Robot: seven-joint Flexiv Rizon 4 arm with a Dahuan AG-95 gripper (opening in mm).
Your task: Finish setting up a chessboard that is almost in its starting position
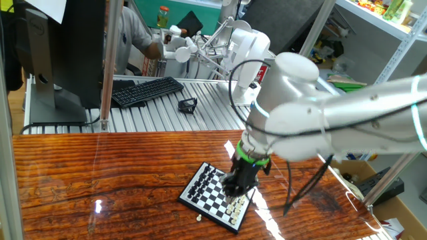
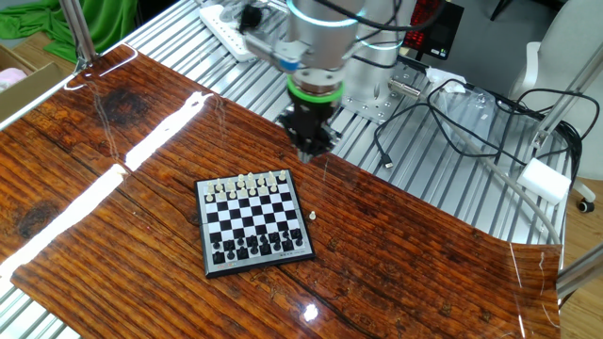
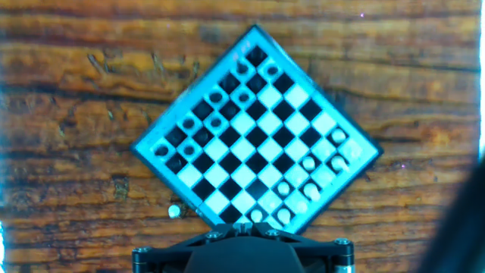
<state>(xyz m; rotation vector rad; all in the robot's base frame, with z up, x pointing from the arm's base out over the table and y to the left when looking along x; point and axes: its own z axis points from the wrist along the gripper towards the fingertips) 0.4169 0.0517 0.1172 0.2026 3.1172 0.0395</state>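
The chessboard [image 2: 252, 224] lies flat on the wooden table, small, chequered, with a black rim. Cream pieces line its far edge in the other fixed view, black pieces its near edge. One cream piece [image 2: 312, 216] lies off the board on the wood, close to its right side; it also shows as a pale dot [image 3: 174, 211] in the hand view and the same piece [image 1: 199, 217] shows in both fixed views. My gripper [image 2: 311, 151] hangs above the table beyond the board's far right corner, fingers shut with nothing between them. In the hand view the board [image 3: 258, 125] fills the middle.
A ribbed metal surface [image 1: 167, 110] borders the wooden top. On it sit a black keyboard [image 1: 147, 91], a monitor [image 1: 63, 53] and a small black object [image 1: 187, 105]. Cables [image 2: 452, 122] and a power strip [image 2: 226, 19] lie behind the arm.
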